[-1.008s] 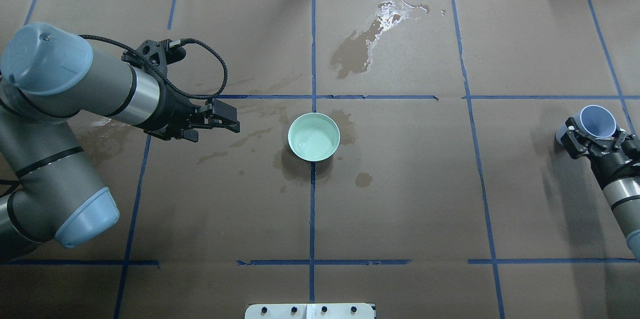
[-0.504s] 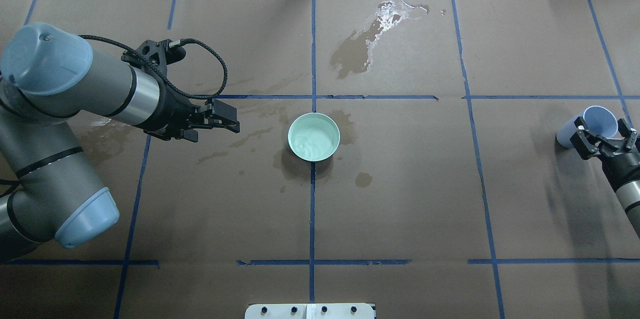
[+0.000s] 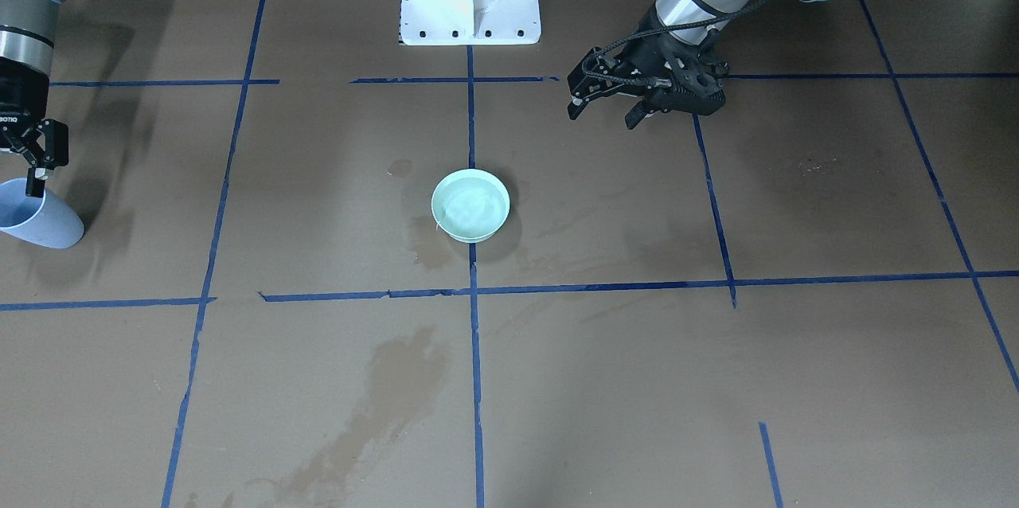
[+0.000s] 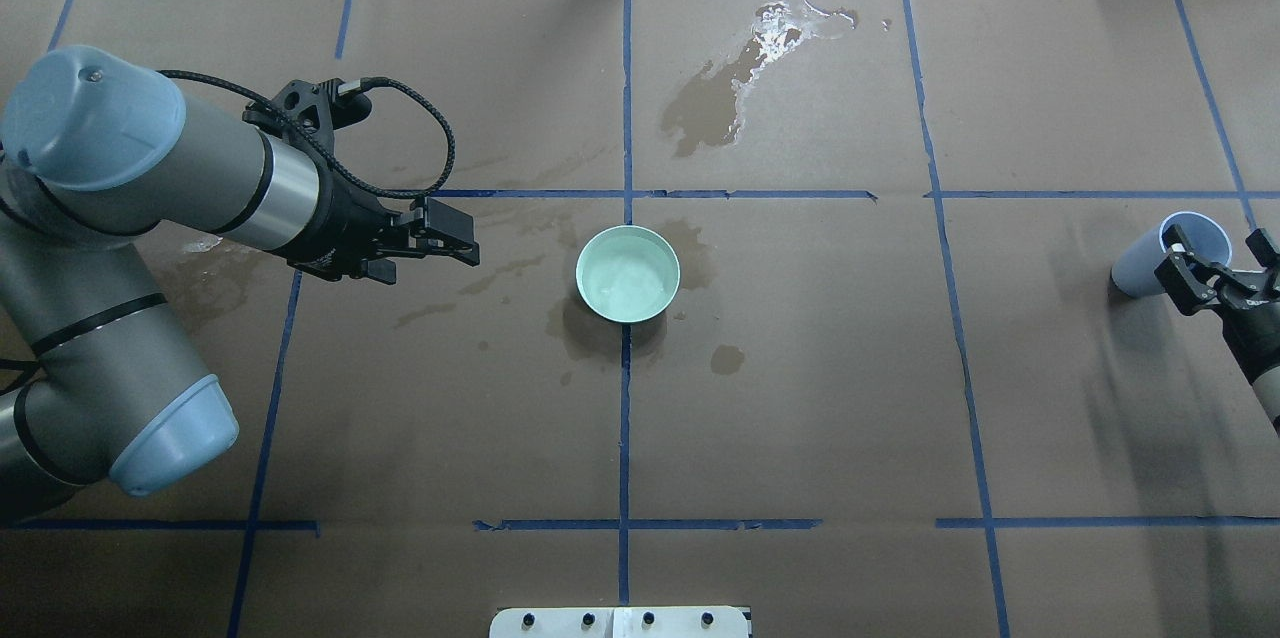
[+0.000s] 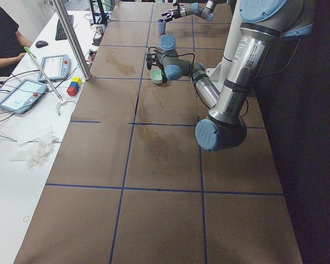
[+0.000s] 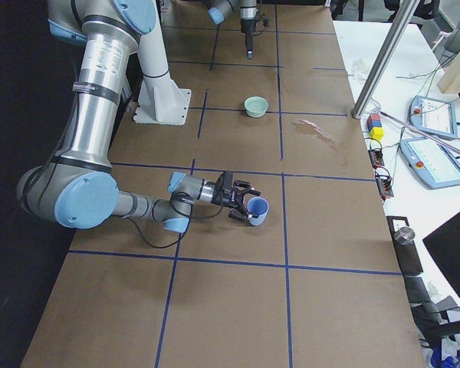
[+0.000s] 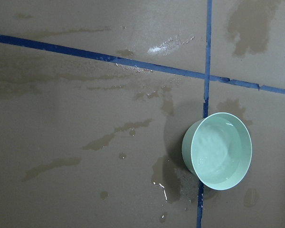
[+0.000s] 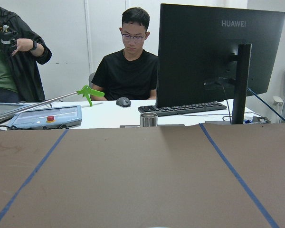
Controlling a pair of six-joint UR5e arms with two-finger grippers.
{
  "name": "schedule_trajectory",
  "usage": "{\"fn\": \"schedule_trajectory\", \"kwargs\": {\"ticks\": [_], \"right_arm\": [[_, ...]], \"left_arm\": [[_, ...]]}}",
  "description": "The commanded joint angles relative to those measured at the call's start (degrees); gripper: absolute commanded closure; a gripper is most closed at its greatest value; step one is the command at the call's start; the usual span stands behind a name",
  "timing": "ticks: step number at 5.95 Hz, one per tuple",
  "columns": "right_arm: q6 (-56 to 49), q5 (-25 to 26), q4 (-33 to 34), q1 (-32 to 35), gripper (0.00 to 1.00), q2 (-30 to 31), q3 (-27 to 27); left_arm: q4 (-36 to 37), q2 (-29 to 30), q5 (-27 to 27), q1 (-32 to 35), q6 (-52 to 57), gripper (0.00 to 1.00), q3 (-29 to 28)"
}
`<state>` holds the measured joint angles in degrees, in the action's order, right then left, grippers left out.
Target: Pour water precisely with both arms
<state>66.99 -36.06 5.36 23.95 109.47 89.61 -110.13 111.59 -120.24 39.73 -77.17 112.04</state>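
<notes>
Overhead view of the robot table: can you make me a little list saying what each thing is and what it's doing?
bowl: pale green, mid-table on a blue tape line
water: clear, inside the bowl
cup: pale blue, standing upright on the robot's far right
left end effector: open, empty, hovering beside the bowl, apart from it
right end effector: open, right at the cup, not gripping it
wet stains: dark patches on the brown table cover
</notes>
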Motion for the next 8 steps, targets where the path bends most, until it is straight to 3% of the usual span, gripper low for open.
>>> {"fn": "schedule_trajectory", "kwargs": {"ticks": [1,3,5,6,7,8], "right_arm": [[-1.15,-0.68,0.26,0.56,0.0,1.27,2.31],[-7.98,-10.91,0.26,8.61,0.0,0.57,3.81],[-8.89,-17.69,0.44,14.24,0.0,-1.7,4.43],[-10.02,-26.08,1.13,20.37,0.0,-2.76,4.52],[-18.39,-40.79,1.58,30.09,0.0,-2.77,4.61],[-21.69,-52.16,3.41,37.93,0.0,-2.77,4.61]], "left_arm": [[0.0,0.03,0.0,-0.52,-0.09,0.0,-0.59],[0.09,1.86,0.44,-1.92,-0.44,0.0,-3.56],[0.17,7.64,8.57,-7.79,-4.02,0.0,-9.17],[0.18,10.2,8.79,-8.08,-4.04,0.0,-12.51],[1.65,13.19,9.05,-8.09,-4.04,0.0,-15.33],[4.02,14.7,9.23,-8.35,-4.04,0.0,-15.8]]}}
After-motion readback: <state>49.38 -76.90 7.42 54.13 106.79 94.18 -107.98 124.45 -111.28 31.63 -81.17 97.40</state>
